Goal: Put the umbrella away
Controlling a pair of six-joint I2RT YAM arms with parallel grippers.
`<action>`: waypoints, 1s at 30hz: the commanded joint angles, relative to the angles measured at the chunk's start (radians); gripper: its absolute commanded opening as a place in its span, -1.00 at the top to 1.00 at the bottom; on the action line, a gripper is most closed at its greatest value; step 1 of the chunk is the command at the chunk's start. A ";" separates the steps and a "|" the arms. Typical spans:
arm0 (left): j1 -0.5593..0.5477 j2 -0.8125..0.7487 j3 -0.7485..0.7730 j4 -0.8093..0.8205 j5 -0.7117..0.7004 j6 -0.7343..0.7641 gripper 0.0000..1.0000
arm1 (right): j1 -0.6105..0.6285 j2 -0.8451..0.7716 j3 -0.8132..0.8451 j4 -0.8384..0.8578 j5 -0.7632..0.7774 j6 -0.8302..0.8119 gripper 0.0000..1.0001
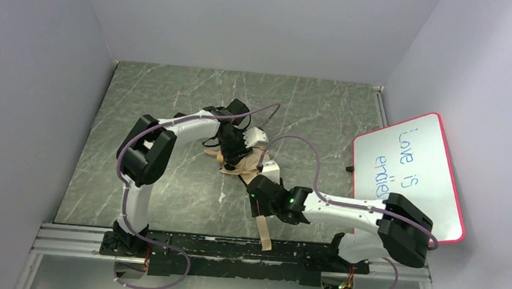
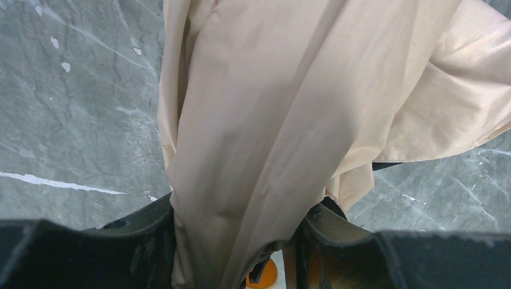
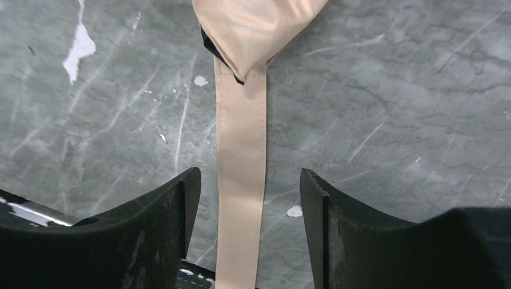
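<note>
Left gripper [image 2: 238, 253] pinches the bunched umbrella [image 2: 271, 120] canopy, mid-table [image 1: 139, 108]. Right gripper [image 3: 247, 223] is spread, with the beige strap [image 3: 241, 150] running between its fingers (touching neither), flat on the marble.

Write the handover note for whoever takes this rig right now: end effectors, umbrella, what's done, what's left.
Left end effector: shut on the umbrella, around its bunched cream canopy, mid-table.
Right end effector: open, straddling the strap without touching it. The strap trails toward the near edge of the table.
Done: canopy gathered, one loose fold flaring out.
Left: probably grip the strap, wrap it round the canopy, then put the umbrella away.
</note>
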 commanded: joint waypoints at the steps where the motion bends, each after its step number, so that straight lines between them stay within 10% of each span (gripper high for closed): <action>1: -0.007 0.064 -0.042 0.017 -0.119 -0.007 0.91 | 0.021 0.062 0.021 0.013 0.010 0.040 -0.28; 30: -0.016 0.065 -0.045 0.017 -0.124 -0.007 0.90 | 0.036 0.254 0.080 -0.150 0.043 0.035 0.58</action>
